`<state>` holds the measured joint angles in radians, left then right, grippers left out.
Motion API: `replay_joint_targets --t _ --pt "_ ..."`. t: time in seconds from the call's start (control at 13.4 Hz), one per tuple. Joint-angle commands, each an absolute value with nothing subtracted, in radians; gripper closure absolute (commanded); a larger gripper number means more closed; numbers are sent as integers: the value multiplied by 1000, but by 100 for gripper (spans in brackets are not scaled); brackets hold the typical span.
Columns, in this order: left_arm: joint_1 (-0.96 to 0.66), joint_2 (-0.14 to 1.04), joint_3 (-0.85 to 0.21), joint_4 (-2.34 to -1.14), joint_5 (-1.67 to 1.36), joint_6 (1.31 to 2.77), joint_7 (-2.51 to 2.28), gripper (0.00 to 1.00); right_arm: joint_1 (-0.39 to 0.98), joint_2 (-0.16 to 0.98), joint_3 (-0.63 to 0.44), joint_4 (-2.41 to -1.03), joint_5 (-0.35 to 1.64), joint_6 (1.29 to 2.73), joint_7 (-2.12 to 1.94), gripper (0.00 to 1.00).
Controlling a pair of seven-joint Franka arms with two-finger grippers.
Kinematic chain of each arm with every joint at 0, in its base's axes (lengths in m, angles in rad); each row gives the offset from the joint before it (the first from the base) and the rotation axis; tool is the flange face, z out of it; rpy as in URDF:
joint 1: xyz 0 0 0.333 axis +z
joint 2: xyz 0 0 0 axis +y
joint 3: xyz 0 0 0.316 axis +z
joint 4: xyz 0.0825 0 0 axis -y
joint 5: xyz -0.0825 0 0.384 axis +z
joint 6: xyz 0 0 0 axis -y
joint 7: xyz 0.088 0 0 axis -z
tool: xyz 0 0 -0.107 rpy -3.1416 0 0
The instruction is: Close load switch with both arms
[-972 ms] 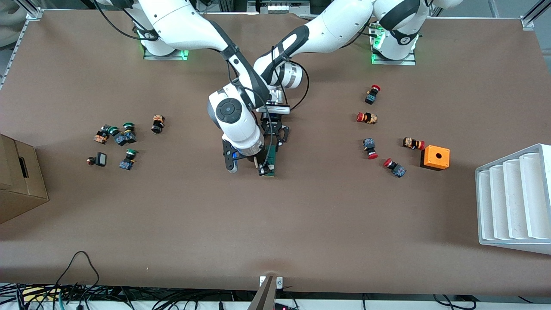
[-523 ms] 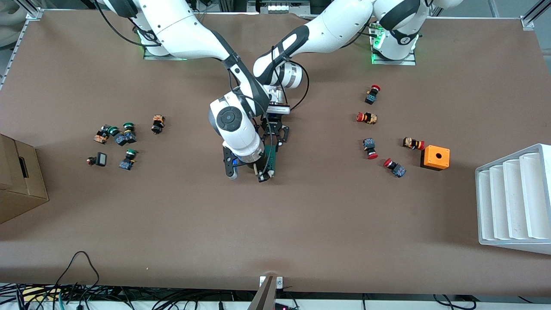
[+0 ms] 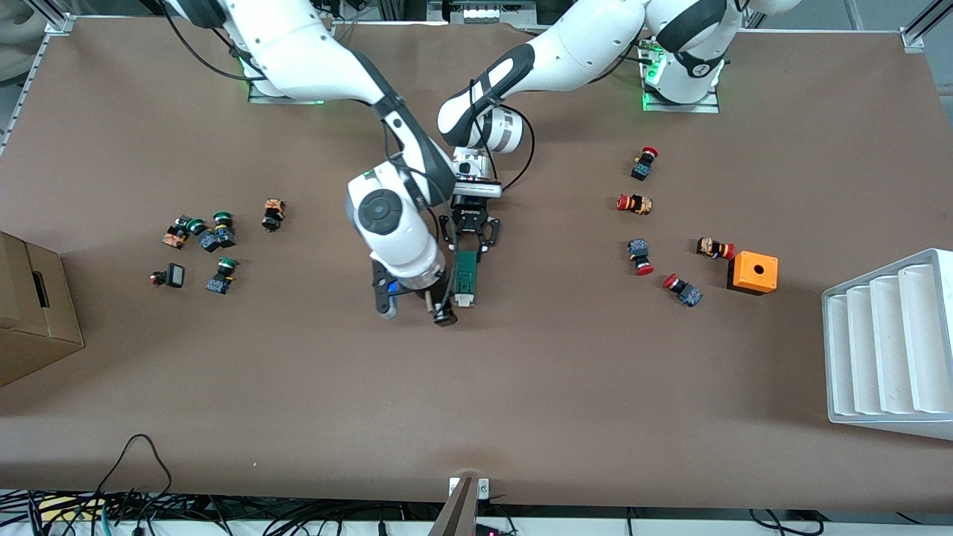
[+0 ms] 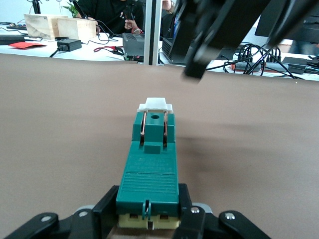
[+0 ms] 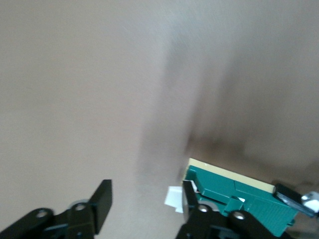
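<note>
1. My left gripper [image 3: 468,240] is clamped on the load switch [image 3: 466,277] at the end nearest my bases. In the left wrist view my two fingers [image 4: 108,199] squeeze its green sides, one on each side.
2. The load switch lies flat on the brown table [image 3: 521,387], about in the middle. Its long way runs from my bases toward the front camera — and the white tab [image 4: 155,104] sits at the end that points to the camera.
3. My right gripper [image 3: 439,301] is just beside that tab end, on the side toward my right arm's end of the table. Its fingers are apart, with nothing between them.
4. In the right wrist view one finger [image 5: 190,200] looks very close to the tab — I can't tell if it touches, the picture is smeary.
5. So I think my right fingers are done with the tab and moving away, while my left ones are about to let go of the switch.
</note>
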<state>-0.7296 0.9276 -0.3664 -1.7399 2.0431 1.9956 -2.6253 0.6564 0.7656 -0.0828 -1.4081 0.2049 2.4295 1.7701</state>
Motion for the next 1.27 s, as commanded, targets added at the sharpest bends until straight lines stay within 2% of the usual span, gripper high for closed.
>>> replay_joint_targets --t 0.0,0.45,0.82,1.05,1.2 --pt "-732 945 -360 -1710 2046 2005 -2625 0 592 640 -66 -1456 192 2311 1602 1" --pt "-719 896 -368 -1717 2007 2013 -2590 0 390 407 -46 -1568 199 2051 1020 1" --pt "-666 749 -419 -1710 1708 2115 -2303 0 209 267 -44 -1577 190 1765 475 0" --pt "-510 678 -562 -1709 1467 2155 -2007 0 131 198 -45 -1600 123 1689 214 0" --pt "-331 673 -728 -1689 1299 2146 -1791 0 92 138 -45 -1652 54 1686 36 0"
